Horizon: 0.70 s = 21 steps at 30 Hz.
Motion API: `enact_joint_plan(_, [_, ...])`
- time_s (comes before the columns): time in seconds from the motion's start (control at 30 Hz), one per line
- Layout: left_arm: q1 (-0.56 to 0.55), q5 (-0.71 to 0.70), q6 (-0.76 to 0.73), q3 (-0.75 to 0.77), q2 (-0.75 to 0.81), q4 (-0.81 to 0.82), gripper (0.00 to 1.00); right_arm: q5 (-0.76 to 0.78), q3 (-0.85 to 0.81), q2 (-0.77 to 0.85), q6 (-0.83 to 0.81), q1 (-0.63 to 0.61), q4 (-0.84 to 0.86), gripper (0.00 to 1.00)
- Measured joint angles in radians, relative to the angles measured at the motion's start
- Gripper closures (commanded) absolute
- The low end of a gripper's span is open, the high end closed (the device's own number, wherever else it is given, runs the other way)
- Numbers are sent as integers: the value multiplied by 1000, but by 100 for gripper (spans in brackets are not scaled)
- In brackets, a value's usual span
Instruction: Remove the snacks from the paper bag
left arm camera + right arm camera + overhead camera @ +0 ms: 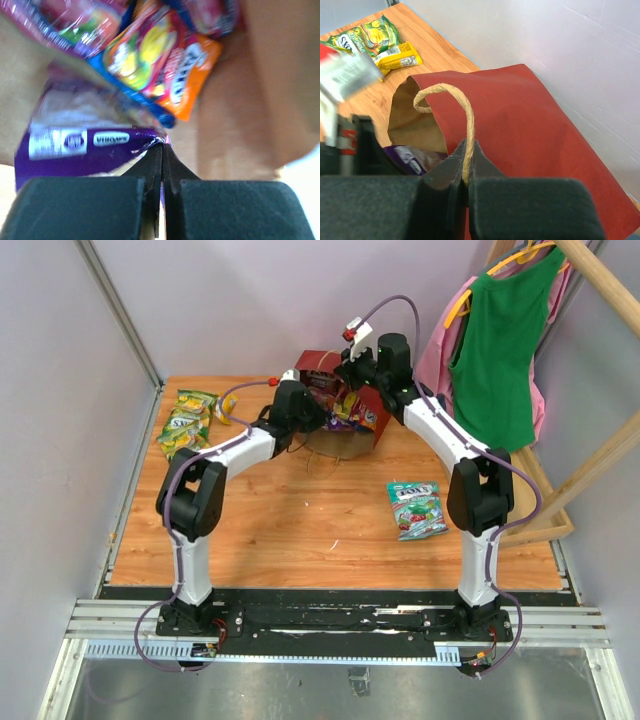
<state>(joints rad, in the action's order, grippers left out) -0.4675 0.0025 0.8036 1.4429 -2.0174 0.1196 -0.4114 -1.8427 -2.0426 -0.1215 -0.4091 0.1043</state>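
The red paper bag (378,408) lies at the back of the table with its mouth towards the left arm. My right gripper (466,150) is shut on its beige loop handle (468,112) and holds the red wall (525,130) up. My left gripper (163,147) is inside the brown interior (235,100), shut on the corner of a purple packet (80,150). An orange-red packet (165,65) and other snacks lie deeper in. Green-yellow packets (188,420) lie at the table's far left and a teal-white packet (415,508) lies at the right. In the top view my left gripper (322,420) is at the bag's mouth and my right gripper (348,365) is above it.
A green garment (505,350) and a pink one (437,355) hang on a wooden rack (590,475) at the right. Grey walls close the back and left. The wooden tabletop (300,530) ends at a black rail near the arm bases.
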Motion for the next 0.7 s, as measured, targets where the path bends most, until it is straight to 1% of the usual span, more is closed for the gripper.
enact_joint_plan(0.2, [-6, 23, -40, -39, 173, 32, 100, 1, 0, 0, 13, 0, 4, 99])
enact_joint_plan(0.4, [-11, 33, -88, -175, 374, 33, 99, 10, 12, 1, 13, 0, 13, 99])
enact_joint_plan(0.57, [-12, -68, -138, -363, 649, -29, 99, 17, 76, 15, 13, 0, 27, 99])
enact_joint_plan(0.7, [-12, -193, -137, -465, 911, -167, 99, 21, 122, 31, 12, 0, 37, 99])
